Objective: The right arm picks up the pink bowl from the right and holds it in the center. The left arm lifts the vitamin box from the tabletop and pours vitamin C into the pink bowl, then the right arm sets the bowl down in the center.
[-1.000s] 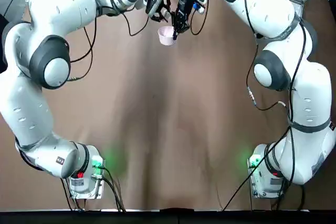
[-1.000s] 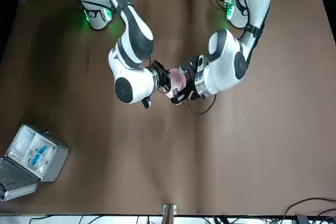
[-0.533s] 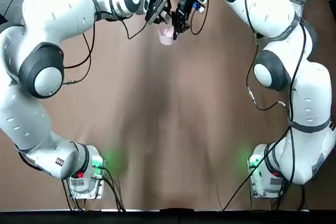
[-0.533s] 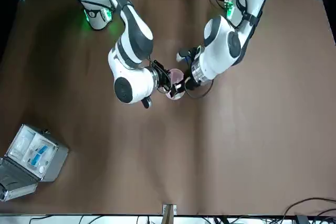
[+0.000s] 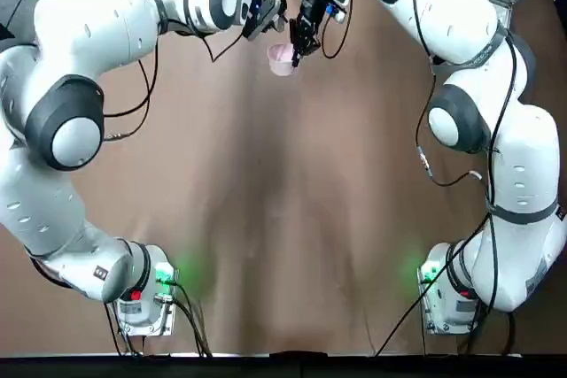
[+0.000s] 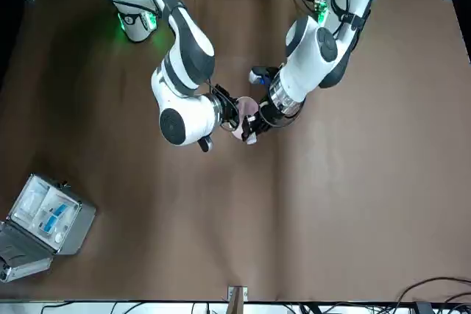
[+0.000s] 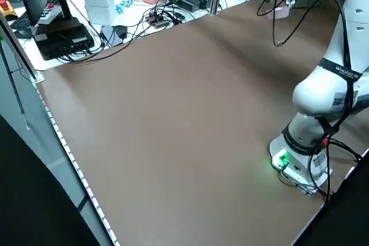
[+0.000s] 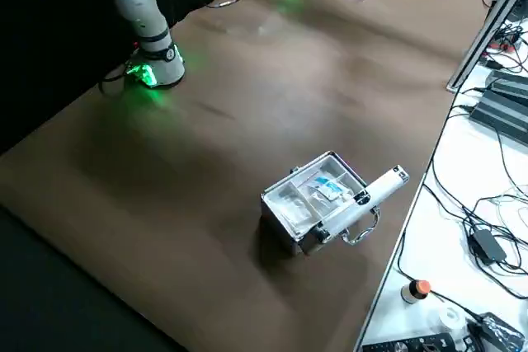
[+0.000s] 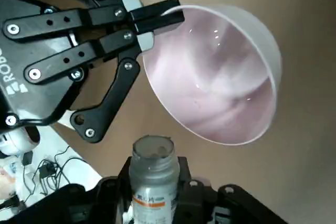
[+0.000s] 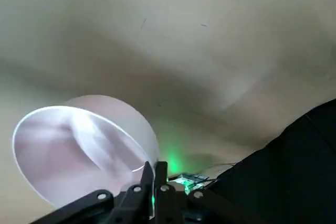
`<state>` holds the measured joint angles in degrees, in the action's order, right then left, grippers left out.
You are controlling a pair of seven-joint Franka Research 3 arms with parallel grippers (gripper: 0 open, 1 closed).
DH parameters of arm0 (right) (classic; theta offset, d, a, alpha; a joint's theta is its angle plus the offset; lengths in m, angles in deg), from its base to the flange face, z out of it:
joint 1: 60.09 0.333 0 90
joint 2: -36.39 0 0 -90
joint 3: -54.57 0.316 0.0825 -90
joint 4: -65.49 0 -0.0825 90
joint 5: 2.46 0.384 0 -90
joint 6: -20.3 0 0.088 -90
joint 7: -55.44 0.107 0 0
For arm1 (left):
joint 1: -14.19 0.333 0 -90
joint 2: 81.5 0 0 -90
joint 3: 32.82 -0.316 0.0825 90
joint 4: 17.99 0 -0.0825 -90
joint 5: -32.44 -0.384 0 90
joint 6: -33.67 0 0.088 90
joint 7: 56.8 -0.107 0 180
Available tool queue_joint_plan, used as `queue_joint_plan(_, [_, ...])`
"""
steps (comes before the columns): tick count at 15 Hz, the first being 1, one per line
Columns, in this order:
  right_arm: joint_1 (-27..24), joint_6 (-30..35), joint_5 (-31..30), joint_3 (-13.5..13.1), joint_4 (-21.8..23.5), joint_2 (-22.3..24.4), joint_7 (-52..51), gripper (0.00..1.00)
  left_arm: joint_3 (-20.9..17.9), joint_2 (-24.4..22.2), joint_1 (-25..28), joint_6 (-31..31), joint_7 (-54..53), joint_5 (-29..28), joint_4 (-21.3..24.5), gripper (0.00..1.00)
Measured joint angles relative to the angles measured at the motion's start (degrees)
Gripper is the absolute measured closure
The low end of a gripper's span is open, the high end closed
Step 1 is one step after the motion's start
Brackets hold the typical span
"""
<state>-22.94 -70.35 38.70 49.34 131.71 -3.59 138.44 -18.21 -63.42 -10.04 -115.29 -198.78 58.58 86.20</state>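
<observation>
Right gripper (image 10: 156, 169) clamped on the pink bowl's (image 9: 212, 74) wall, bowl off the tabletop (image 6: 331, 211). Left gripper (image 9: 157, 182) closed around the vitamin box (image 9: 155, 174), an uncapped bottle, just beside the bowl. I see no contents in the bowl.

A matte brown tabletop (image 8: 223, 129) carries an open grey hinged case (image 8: 318, 202).

Two white robot arms (image 5: 97, 28) (image 5: 527, 161), two black tools (image 9: 156, 169) (image 10: 156, 167), one pink bowl (image 9: 231, 77), one open bottle (image 9: 154, 187), one orange-topped bottle (image 8: 414, 291), one silver case (image 8: 279, 222), one brown counter (image 6: 331, 218).
</observation>
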Motion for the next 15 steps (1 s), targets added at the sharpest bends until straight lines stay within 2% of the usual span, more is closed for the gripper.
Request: queue_joint_plan(15, [-0.01, 0.02, 0.0, -0.01, -0.07, 0.0, -0.01, 0.97, 0.39, 0.0, -2.24, -10.62, -0.13, -11.18, 4.14, 0.65])
